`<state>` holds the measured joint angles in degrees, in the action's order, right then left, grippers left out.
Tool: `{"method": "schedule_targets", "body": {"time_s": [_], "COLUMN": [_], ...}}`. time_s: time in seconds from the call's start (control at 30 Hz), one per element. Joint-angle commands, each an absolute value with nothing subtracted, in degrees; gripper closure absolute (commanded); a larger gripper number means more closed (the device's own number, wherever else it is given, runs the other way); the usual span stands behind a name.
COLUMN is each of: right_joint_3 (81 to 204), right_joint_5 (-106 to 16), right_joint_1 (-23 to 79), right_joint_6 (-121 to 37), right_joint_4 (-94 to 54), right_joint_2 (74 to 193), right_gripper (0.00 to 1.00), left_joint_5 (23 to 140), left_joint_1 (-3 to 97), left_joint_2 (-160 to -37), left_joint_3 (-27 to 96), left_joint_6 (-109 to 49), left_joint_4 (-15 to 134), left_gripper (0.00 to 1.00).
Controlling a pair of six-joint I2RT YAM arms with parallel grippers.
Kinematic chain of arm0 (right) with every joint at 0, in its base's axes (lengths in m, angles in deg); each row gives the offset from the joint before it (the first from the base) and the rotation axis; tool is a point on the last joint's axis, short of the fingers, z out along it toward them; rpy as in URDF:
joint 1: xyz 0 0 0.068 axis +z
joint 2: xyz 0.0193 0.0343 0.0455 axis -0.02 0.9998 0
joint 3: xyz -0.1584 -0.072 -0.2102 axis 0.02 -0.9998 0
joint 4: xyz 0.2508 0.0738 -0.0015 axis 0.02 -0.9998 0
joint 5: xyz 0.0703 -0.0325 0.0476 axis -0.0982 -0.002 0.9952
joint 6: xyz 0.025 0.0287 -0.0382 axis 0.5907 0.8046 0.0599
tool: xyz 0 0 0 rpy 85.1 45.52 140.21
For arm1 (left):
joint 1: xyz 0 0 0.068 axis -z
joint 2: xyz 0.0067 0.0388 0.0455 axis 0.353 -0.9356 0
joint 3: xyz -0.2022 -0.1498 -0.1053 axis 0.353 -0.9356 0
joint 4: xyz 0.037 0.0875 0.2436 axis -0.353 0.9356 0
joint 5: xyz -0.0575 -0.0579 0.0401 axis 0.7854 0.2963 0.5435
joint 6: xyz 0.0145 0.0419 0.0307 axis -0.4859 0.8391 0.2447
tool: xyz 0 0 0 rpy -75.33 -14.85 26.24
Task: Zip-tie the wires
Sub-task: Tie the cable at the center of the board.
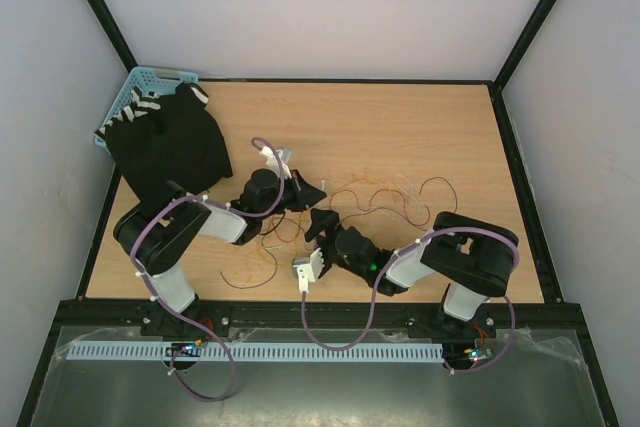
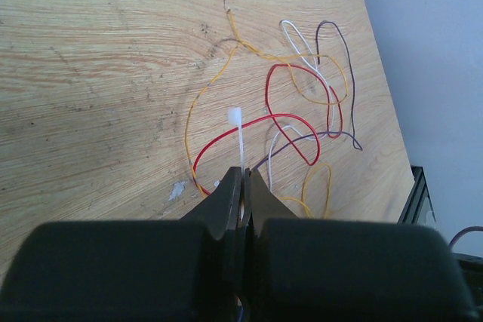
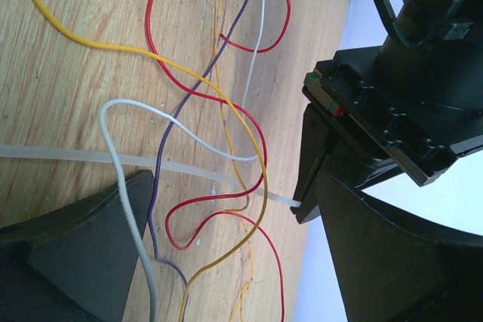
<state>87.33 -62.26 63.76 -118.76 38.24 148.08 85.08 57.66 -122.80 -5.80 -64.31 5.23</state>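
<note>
The wires (image 1: 385, 197) lie as loose red, yellow, white and purple curls on the wooden table (image 1: 450, 137). My left gripper (image 2: 245, 175) is shut on a white zip tie (image 2: 241, 145), whose square head points away from the fingers above the red wire (image 2: 283, 118). In the right wrist view the translucent zip tie strap (image 3: 83, 156) runs above the table under several wires (image 3: 226, 148), its end pinched in the left gripper's fingers (image 3: 311, 164). My right gripper (image 3: 234, 182) is open, its fingers standing either side of that crossing. Both grippers meet near the table's middle (image 1: 312, 209).
A blue basket (image 1: 140, 82) sits at the back left corner with a black cloth (image 1: 170, 142) draped out of it onto the table. Black frame rails (image 1: 520, 187) border the table, and white walls enclose it.
</note>
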Motion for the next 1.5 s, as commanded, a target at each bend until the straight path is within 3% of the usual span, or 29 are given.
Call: {"method": "schedule_targets", "body": {"time_s": [0.0, 1.47], "right_joint_3": [88.26, 84.53], "right_joint_5": [-61.42, -64.78], "right_joint_1": [64.01, 72.24], "right_joint_6": [-119.17, -120.15], "right_joint_4": [42.8, 52.11], "right_joint_2": [149.95, 154.94], "right_gripper": [0.01, 0.01], "left_joint_5": [85.19, 86.03], "left_joint_1": [58.02, 58.46], "left_joint_2": [-121.79, -123.44], "left_joint_3": [-4.49, -2.52], "left_joint_6": [-64.88, -65.68], "left_joint_4": [4.96, 6.79], "left_gripper": [1.0, 1.0]}}
